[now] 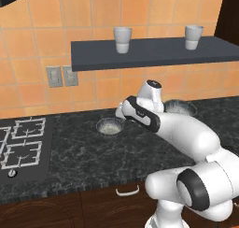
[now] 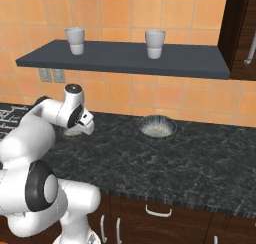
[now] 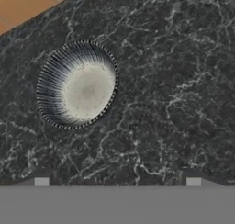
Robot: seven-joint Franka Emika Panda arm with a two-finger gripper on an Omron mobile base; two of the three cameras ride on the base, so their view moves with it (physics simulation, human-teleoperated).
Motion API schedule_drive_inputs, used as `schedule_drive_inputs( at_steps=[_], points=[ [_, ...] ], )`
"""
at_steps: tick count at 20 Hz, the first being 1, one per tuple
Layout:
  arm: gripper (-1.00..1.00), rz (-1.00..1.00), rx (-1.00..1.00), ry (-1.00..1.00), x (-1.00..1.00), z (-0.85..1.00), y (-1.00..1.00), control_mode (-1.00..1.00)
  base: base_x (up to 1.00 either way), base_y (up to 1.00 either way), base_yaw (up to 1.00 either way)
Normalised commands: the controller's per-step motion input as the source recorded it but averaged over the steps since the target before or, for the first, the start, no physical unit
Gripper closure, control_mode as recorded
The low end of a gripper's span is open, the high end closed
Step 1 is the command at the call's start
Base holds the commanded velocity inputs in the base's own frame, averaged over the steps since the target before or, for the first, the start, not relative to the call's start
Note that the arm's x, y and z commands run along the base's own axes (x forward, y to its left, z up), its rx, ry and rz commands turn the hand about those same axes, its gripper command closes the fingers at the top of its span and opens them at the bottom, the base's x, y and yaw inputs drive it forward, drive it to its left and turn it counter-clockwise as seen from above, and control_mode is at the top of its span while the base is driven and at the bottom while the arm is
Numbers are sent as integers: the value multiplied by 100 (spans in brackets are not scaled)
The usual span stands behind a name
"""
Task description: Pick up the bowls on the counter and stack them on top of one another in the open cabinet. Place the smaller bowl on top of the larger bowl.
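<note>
Tool (image 3: 117, 179) wide open, empty, above counter (image 3: 174, 103) nr bowl (image 3: 77, 84).

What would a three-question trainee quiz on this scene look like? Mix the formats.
1. What stands on the shelf? A) two pale cups B) one bowl C) a pot
2. True or false: both bowls are already stacked.
3. Fill in: the fingers are ___ (open/shut).

Key
1. A.
2. False: the smaller bowl and the larger bowl sit apart on the counter.
3. Open: the tips stand wide apart in the hand view, with nothing between them.
</note>
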Motion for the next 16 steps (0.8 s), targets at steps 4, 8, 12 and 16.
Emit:
schedule_drive_inputs(
  at_steps=[4, 8, 12, 16],
  points=[
    [-100, 0, 0, 0, 34, -35, 2, -100, 0, 0, 0],
    [-100, 0, 0, 1, 31, -25, 20, -100, 0, 0, 0],
    [-100, 0, -1, 1, 30, -17, 25, -100, 0, 0, 0],
    [-100, 0, 0, 0, 31, -24, 2, -100, 0, 0, 0]
  ],
)
